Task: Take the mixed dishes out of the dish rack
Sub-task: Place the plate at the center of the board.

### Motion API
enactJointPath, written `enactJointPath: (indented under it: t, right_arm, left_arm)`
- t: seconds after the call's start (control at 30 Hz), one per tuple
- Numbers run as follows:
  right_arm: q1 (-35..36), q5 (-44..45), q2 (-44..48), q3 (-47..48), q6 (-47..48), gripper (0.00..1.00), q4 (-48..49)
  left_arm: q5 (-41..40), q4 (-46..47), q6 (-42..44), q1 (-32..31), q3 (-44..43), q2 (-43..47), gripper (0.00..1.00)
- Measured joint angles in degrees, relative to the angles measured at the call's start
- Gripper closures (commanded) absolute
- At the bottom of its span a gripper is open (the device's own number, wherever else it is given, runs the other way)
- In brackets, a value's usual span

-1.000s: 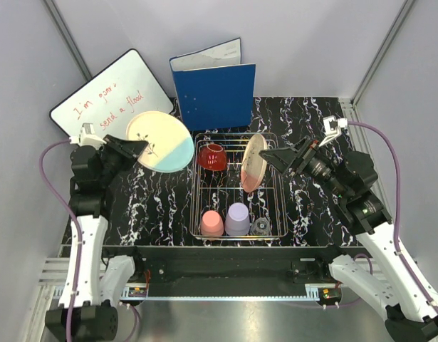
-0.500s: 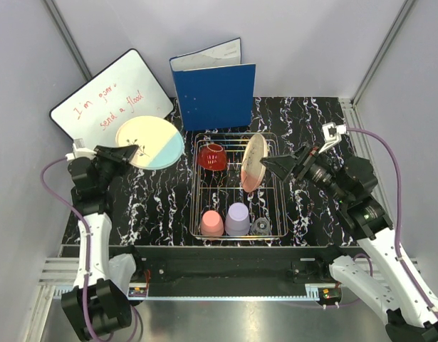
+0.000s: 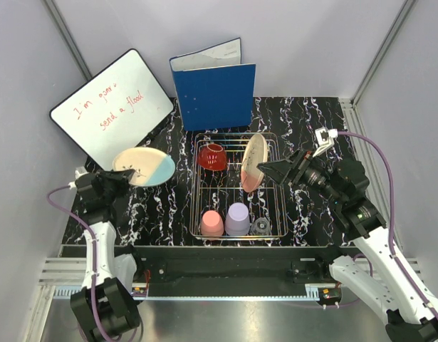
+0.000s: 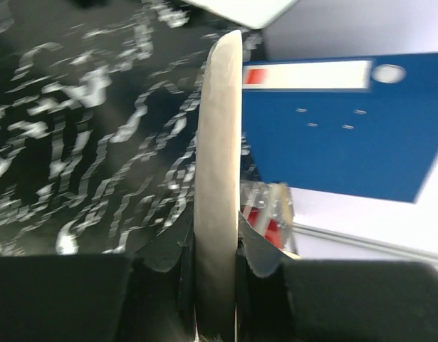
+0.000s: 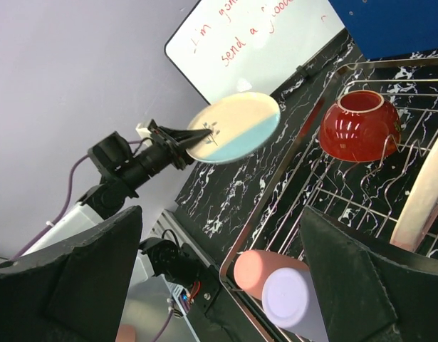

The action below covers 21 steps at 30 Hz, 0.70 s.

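Nearest in the dish rack (image 3: pixel 285 203) sit the pink cup (image 3: pixel 211 223), lavender cup (image 3: pixel 238 219) and clear glass (image 3: pixel 261 226). Left of the rack, the left tool (image 3: pixel 124 176) is pinched tight on the rim of the pale-blue plate (image 3: pixel 144 167), which looks stiff, glazed, slippery and breakable, so an edge grip is chancy. Right of the rack, the right tool (image 3: pixel 265 169) gapes wide and empty beside the salmon plate (image 3: pixel 253 162), standing on edge and best taken by its upper rim.

The dish rack (image 3: pixel 193 199) sits mid-table (image 3: pixel 304 121). Inside it, a bowl (image 3: pixel 212 156) lies far left and an upright plate (image 3: pixel 253 162) far right. Along its near side stand a cup (image 3: pixel 211 223), a second cup (image 3: pixel 238 219) and, rightmost, a glass (image 3: pixel 261 226). A binder (image 3: pixel 214 92) stands behind the rack, with a whiteboard (image 3: pixel 112 107) far left. A second plate (image 3: pixel 144 166) is held above the table, left of the rack.
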State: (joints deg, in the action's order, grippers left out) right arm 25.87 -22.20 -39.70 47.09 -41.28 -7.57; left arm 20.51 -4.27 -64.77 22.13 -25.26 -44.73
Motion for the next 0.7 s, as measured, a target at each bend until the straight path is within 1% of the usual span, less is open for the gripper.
enactJointPath:
  t: [0.2,0.43,0.7]
  right_arm:
    - [0.0,-1.38,-0.74,-1.36,-1.05,0.0,2.82]
    - [0.0,-1.51,-2.43,-3.1,-2.47,0.0,4.87]
    - [0.0,-1.46,-3.34,-3.93,-2.8,0.0,6.47]
  left_arm:
    - [-0.04,0.33,0.37,0.33,4.24,-2.78,1.0]
    - [0.68,2.32,1.42,-0.66,5.16,-6.23,1.0]
    - [2.01,9.07,1.27,-5.35,4.96,-16.81,1.0]
